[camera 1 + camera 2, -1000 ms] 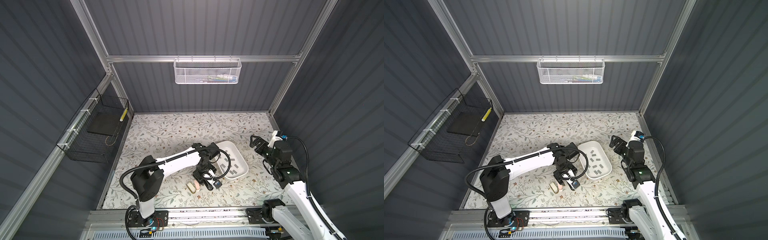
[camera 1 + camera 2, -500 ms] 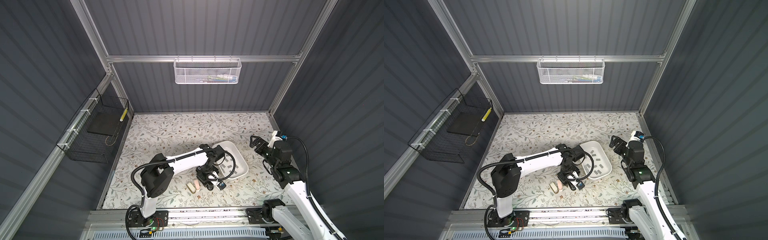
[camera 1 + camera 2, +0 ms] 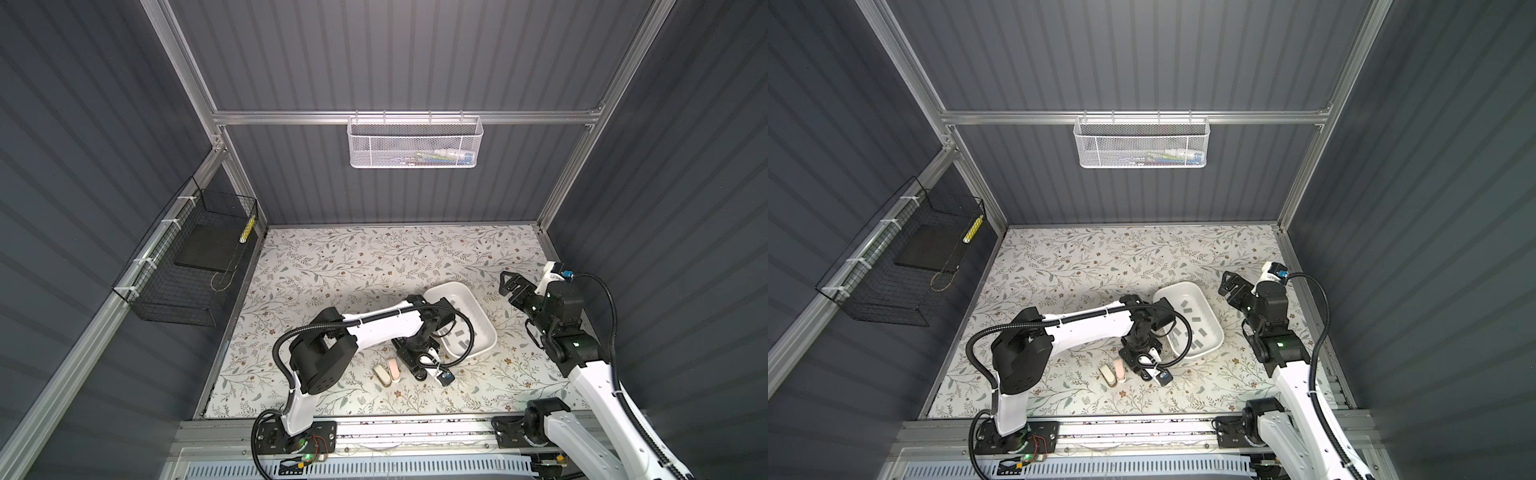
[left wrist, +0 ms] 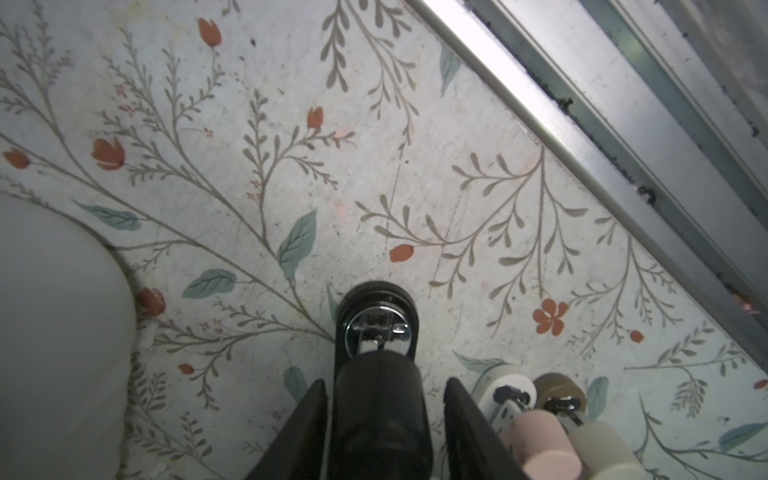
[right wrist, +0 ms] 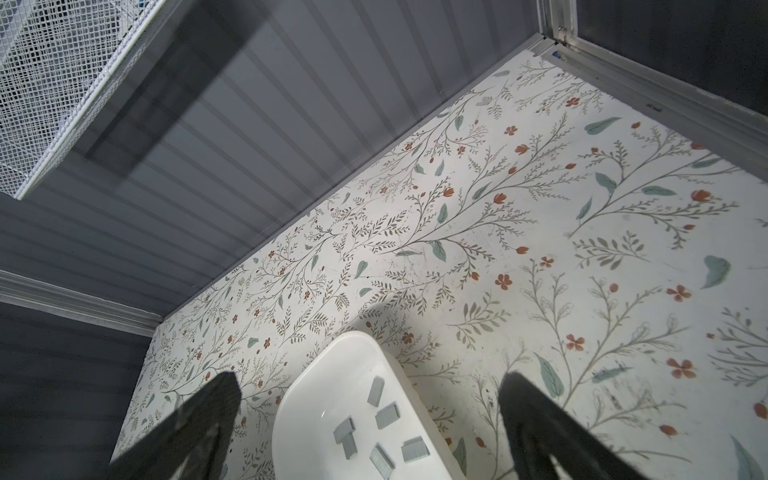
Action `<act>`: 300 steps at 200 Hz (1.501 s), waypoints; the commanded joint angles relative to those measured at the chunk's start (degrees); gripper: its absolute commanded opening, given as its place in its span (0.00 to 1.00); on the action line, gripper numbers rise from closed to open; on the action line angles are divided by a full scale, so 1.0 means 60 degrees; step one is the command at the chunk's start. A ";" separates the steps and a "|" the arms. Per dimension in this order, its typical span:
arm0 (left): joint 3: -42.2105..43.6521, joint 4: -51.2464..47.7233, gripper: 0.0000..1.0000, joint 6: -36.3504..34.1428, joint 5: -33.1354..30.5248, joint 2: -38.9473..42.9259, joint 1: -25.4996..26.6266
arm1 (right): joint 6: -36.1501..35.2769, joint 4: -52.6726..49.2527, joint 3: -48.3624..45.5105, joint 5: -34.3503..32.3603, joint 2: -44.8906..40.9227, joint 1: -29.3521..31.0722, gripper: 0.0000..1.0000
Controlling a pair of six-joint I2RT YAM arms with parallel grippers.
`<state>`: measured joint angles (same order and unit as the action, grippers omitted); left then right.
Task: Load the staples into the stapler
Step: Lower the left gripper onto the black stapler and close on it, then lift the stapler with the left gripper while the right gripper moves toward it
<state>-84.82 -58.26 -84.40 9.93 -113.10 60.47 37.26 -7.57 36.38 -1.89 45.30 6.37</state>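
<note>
A black stapler [image 4: 376, 332] lies on the floral table, its metal tip [image 3: 419, 375] toward the front edge. My left gripper [image 4: 385, 381] straddles its body, and a slim gap shows on each side between fingers [image 4: 459, 409] and stapler. In both top views it points down at the stapler [image 3: 1146, 377], just in front of the tray's near corner. The staples [image 5: 386, 415] are several grey strips loose in a white tray [image 3: 453, 286]; the staples [image 3: 1198, 320] show in both top views. My right gripper [image 5: 370, 380] hangs open and empty in the air, right of the tray [image 3: 1177, 286].
Two small pastel staplers, one pink-topped [image 3: 394, 369] and one cream [image 3: 381, 372], lie side by side just left of the black one. A black wire basket [image 3: 187, 266] hangs on the left wall and a white mesh basket [image 3: 413, 143] on the back wall. A metal rail [image 4: 623, 137] borders the front.
The left arm has shifted a little right and toward the front, and its jaws have narrowed around the black stapler. The right arm has not moved.
</note>
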 commanded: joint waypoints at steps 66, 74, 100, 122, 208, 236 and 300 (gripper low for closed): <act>-0.0132 -0.0285 0.34 -0.0136 -0.0315 -0.0302 0.0073 | 0.0050 -0.0227 0.0180 -0.0220 -0.0086 0.0007 0.99; -0.0132 -0.0291 0.28 -0.0155 -0.0308 -0.0278 0.0073 | 0.0059 -0.0246 0.0189 -0.0248 -0.0101 0.0007 0.99; -0.0204 -0.0282 0.00 -0.0123 -0.0375 -0.0060 0.0059 | 0.0136 -0.0273 0.0177 -0.0342 -0.0165 0.0007 0.99; -0.0173 -0.0045 0.00 0.0218 -0.0331 0.0516 -0.0188 | 0.0317 -0.0274 0.0119 -0.0604 -0.0239 0.0007 0.99; 0.1283 0.5476 0.00 0.5657 -0.2463 0.3848 -0.2313 | 0.0140 0.0762 -0.0119 0.1102 -0.0218 0.0008 0.86; 0.0721 0.5419 0.00 0.7512 -0.2537 0.4037 -0.2417 | 0.0046 0.1406 -0.0284 0.2175 -0.0189 0.0022 0.75; 0.1078 0.5959 0.00 0.9130 -0.1946 0.4812 -0.2886 | -0.0180 0.2621 -0.0297 0.4210 0.0287 0.0614 0.62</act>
<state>-79.92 -27.81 -35.38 -3.68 -89.08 44.23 37.41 3.09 35.14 16.25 45.78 7.88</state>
